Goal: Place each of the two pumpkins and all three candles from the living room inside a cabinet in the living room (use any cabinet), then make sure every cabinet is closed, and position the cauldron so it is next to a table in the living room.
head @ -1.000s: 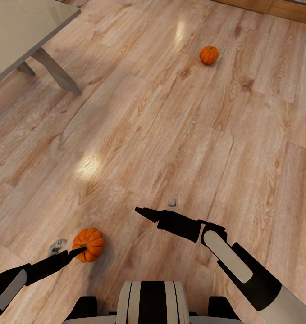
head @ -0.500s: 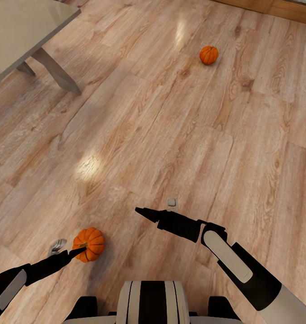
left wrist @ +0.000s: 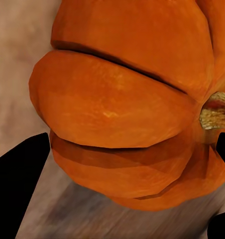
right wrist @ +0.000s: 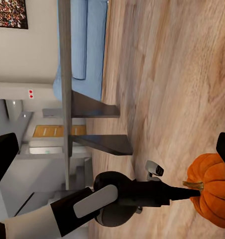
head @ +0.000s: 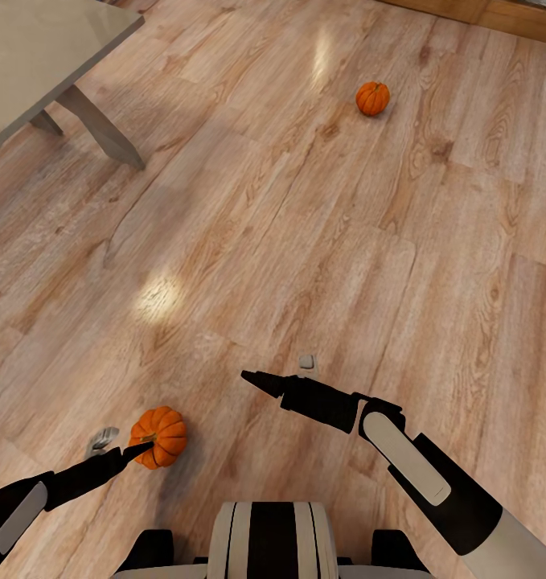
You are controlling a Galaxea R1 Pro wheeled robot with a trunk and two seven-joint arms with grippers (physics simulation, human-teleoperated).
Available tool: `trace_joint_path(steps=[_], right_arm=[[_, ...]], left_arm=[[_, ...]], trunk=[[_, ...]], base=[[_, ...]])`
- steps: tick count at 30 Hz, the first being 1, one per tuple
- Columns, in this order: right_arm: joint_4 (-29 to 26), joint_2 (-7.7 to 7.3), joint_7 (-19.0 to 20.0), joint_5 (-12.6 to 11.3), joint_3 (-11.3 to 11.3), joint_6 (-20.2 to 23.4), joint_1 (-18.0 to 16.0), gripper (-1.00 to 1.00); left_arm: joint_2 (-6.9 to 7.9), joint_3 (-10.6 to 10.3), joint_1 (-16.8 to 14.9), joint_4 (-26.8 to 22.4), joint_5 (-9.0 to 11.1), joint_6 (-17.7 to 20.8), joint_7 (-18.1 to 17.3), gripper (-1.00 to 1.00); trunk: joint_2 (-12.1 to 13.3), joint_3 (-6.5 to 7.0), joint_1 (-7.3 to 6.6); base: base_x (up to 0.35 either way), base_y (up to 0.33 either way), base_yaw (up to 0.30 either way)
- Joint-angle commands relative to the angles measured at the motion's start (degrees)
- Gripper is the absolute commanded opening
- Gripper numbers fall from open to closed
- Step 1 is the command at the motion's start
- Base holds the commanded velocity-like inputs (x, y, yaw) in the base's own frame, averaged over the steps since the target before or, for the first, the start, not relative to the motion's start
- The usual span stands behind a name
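Note:
One small orange ribbed pumpkin lies on the wooden floor, and another is held above it. The near pumpkin (head: 162,430) (left wrist: 122,109) (right wrist: 212,191) is just ahead of my base on the left. My left gripper (head: 126,443) holds it, with one dark finger (head: 144,446) reaching over its top and the other dark finger (head: 104,439) at its side. In the left wrist view the pumpkin is very close, with a dark fingertip (left wrist: 18,184) beside it. The far pumpkin (head: 372,97) lies at the upper right. My right gripper (head: 250,376) hangs open above bare floor. The candles are out of view.
A grey table (head: 31,56) (right wrist: 65,74) with slanted legs (head: 104,129) stands at the far left. A tiny grey piece by my right gripper is part of its wrist. A brown wooden edge (head: 498,12) runs along the top right. A blue sofa (right wrist: 87,40) stands beyond the table.

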Motion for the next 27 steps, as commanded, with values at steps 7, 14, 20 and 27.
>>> trace_joint_path(steps=[7,14,20,27], right_arm=[[0.0,-0.04,0.0,-0.4,0.1,0.2,0.0,1.0],[0.0,-0.04,0.0,-0.4,0.1,0.2,0.0,1.0],[0.0,-0.04,0.0,-0.5,0.1,0.2,0.0,1.0],[0.0,-0.04,-0.1,-0.7,0.0,0.2,0.0,1.0]], left_arm=[[0.05,0.1,0.0,0.1,-0.3,-0.3,0.5,-1.0],[0.05,0.1,0.0,0.1,-0.3,-0.3,0.5,-1.0],[0.05,0.1,0.0,0.1,-0.2,-0.3,0.5,-1.0],[0.18,0.1,0.0,0.0,-0.2,-0.3,0.5,-1.0]], trunk=[[0.0,-0.03,0.0],[0.0,0.86,-0.1],[0.1,2.19,-0.26],[0.2,3.74,-0.44]], base=[[0.0,0.0,0.0],[0.0,0.0,0.0],[0.0,0.0,0.0],[0.0,0.0,0.0]])
